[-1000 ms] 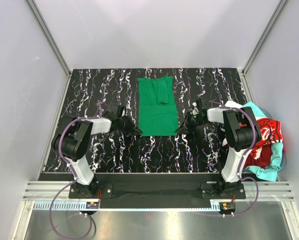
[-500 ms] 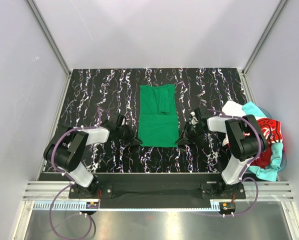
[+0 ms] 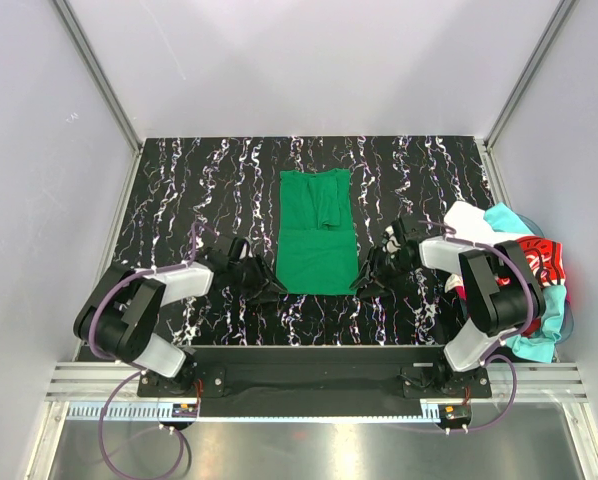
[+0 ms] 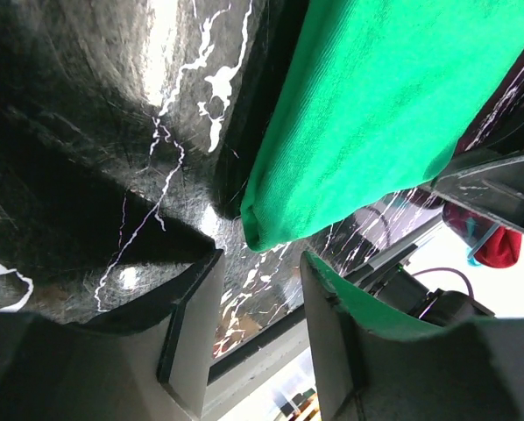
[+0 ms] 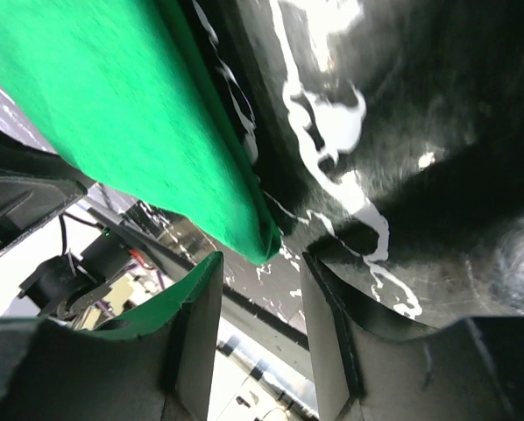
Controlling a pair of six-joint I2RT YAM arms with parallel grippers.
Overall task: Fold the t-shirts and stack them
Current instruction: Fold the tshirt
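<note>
Left gripper [image 4: 260,281] and right gripper [image 5: 260,289] sit with jaws apart, empty. The green t-shirt [image 3: 317,235] lies flat between them, a corner just ahead of each, likely laid out for another fold.

We see the green t-shirt [image 3: 317,232] lying flat on the black table [image 3: 179,190], right between the two sets of jaws. The left gripper [image 3: 266,290] sits low, just beside one near corner, and the right gripper [image 3: 369,284] just beside the other. Behind the right jaws, well apart, lies a heap of red, white and blue-green t-shirts [image 3: 537,264].
</note>
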